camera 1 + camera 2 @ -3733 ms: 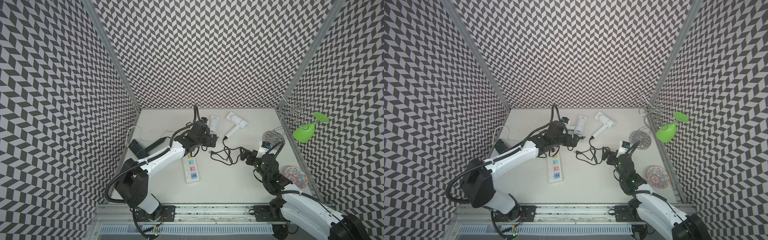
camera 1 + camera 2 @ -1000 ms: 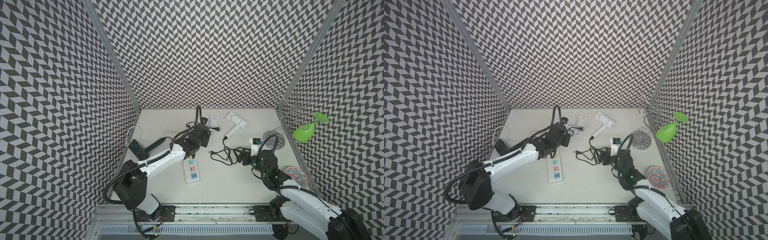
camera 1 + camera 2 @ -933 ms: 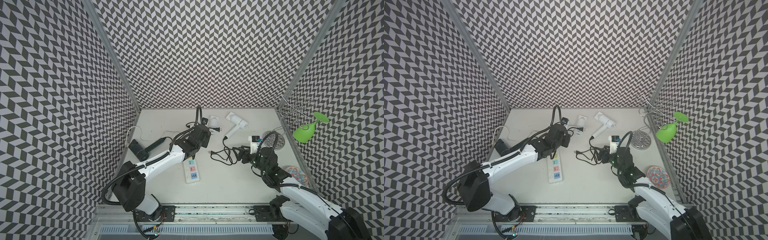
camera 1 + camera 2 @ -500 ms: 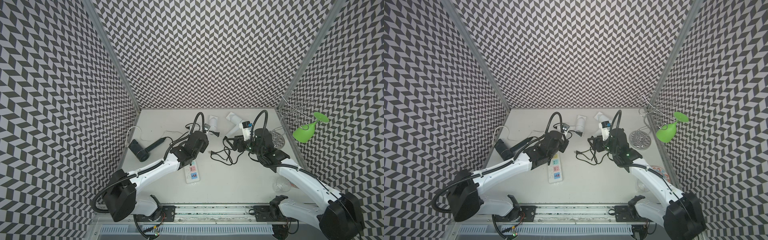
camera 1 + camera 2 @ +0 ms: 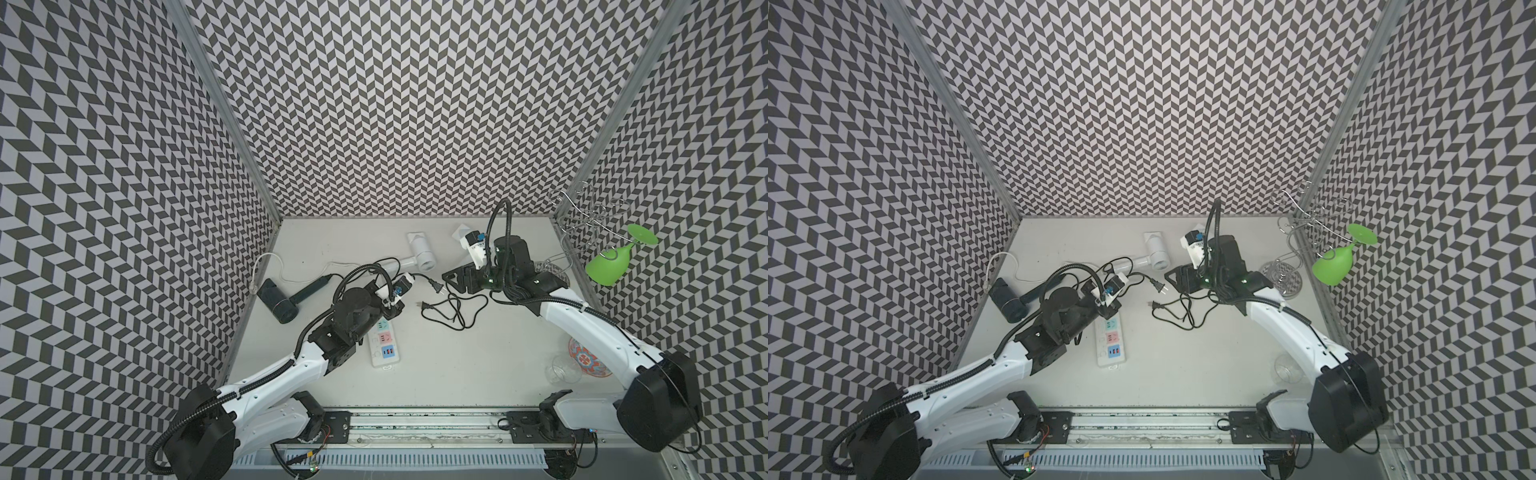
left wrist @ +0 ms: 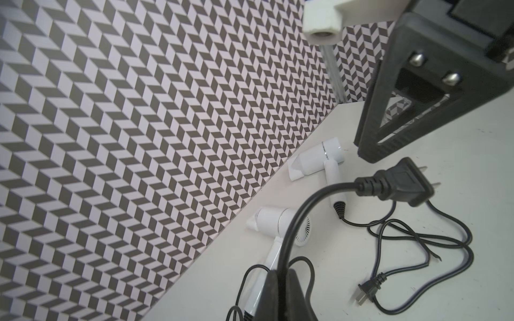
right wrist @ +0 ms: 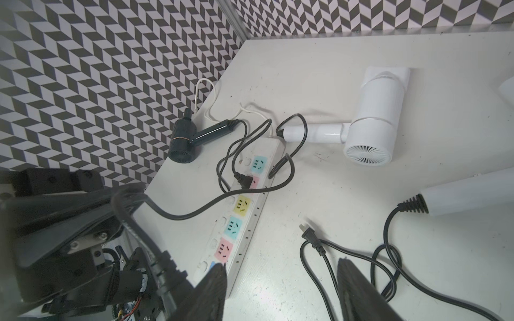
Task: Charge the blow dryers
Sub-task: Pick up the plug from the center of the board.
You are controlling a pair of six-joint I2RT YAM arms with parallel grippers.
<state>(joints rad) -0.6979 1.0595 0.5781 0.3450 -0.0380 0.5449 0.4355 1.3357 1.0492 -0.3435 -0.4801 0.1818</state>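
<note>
My left gripper (image 6: 280, 273) is shut on the black cord of the white blow dryer (image 5: 422, 253) at the back centre. That cord's plug (image 6: 403, 184) sticks out free in the air beyond the jaws. My right gripper (image 5: 453, 280) hangs open just right of that plug, holding nothing. A second white blow dryer (image 7: 467, 194) lies mostly under the right arm, and its loose plug (image 5: 426, 305) rests on the table. The dark blow dryer (image 5: 278, 303) lies at the left wall, its plug (image 7: 244, 180) seated in the power strip (image 5: 384, 345).
A tangle of black cord (image 5: 453, 309) lies between the arms. A thin white cable (image 5: 270, 266) runs along the left wall. At the right stand a wire rack (image 5: 582, 216) with a hanging green glass (image 5: 611, 266), a clear glass (image 5: 561, 370) and a patterned plate (image 5: 582, 357).
The right arm has swung from the front right to the back centre, beside the held plug, with its jaws narrowing a little. The left arm has closed its jaws on the cord and risen a little.
</note>
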